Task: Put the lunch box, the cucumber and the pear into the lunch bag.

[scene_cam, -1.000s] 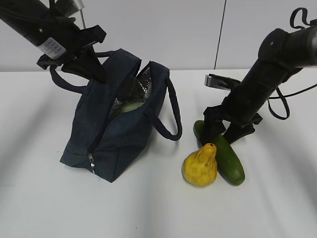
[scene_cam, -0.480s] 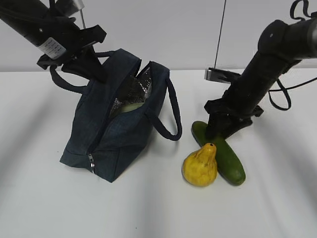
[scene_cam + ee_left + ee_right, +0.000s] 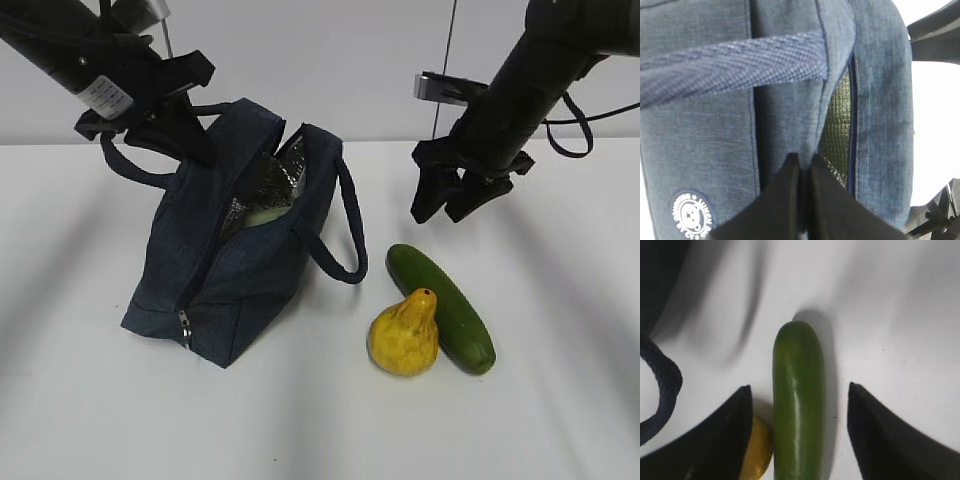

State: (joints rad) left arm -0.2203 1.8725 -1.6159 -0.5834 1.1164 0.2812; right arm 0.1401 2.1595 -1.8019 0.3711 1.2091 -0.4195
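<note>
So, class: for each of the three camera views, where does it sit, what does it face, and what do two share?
Exterior: in front, angled down at the lunch bag, pear and cucumber; both arms show.
Left wrist: close against the bag's side, left gripper pinching fabric.
Right wrist: above, looking down at the cucumber between the open right gripper.
Shared: right wrist and exterior both show cucumber and pear.

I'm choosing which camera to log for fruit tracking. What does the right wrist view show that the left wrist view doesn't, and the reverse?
Only the right wrist view shows the cucumber lying on the white table, a sliver of the pear beside it, and the right tool open above them, empty. Only the left wrist view shows the bag's round white logo, its foil lining, and the left tool pinched shut on the lunch bag fabric. Both share the navy lunch bag; the right wrist view catches only a handle loop and part of the side.
</note>
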